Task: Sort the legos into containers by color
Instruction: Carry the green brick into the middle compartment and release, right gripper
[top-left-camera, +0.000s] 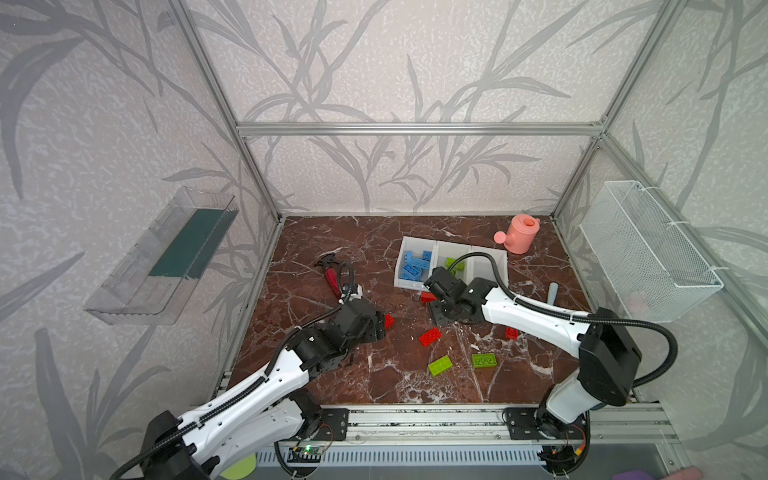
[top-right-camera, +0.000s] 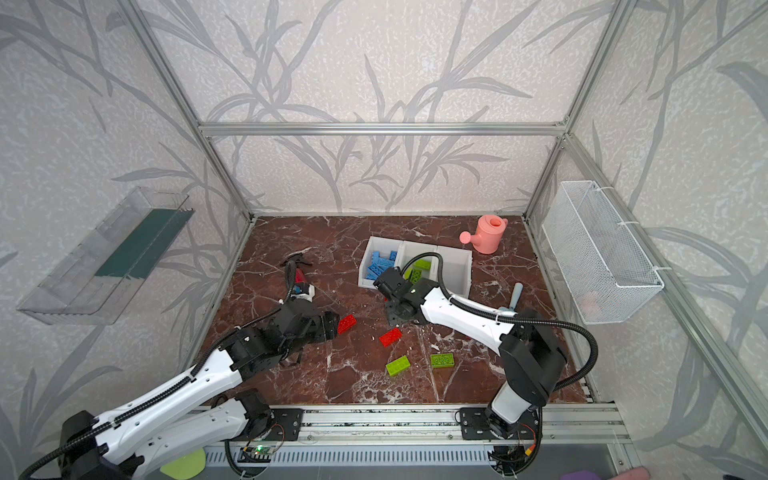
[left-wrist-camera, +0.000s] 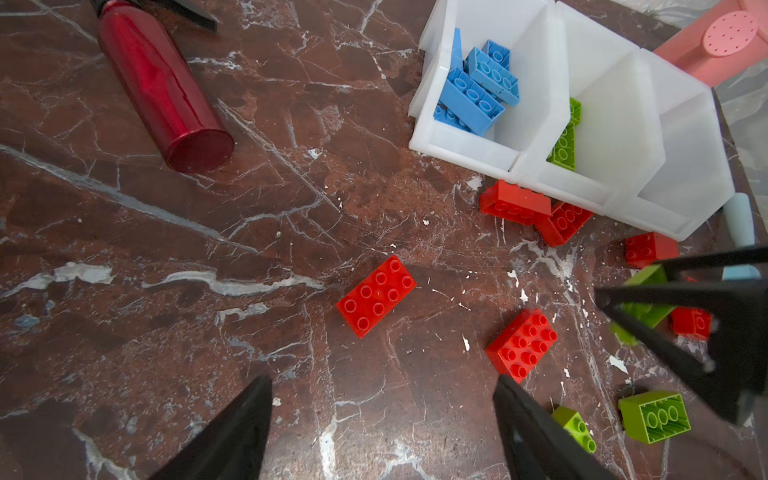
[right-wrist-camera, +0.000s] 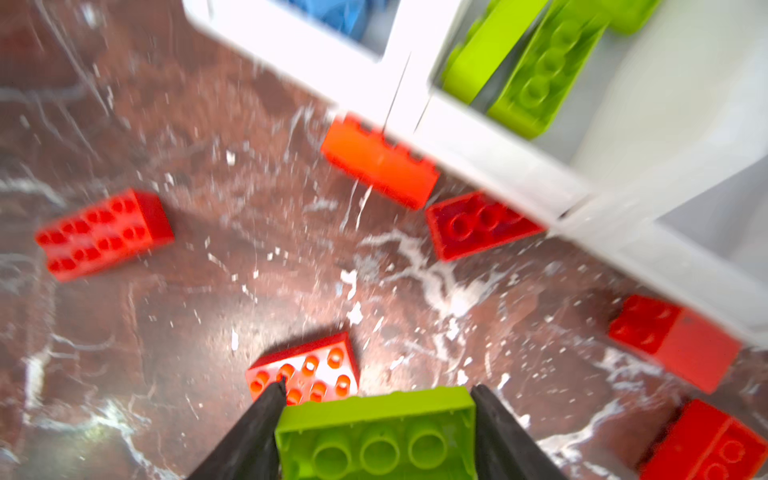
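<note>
My right gripper is shut on a lime green lego, held above the table just in front of the containers. Blue legos fill the left bin and green legos lie in the middle bin. My left gripper is open and empty, well above the table, with a red lego lying just ahead of its fingers. More red legos and two green legos are loose on the table. Two red legos rest against the containers' front lip.
A red bottle lies at the left of the table. A pink watering can stands behind the containers, and a pale blue handled tool lies to their right. A wire mesh basket and a clear tray hang on the side walls.
</note>
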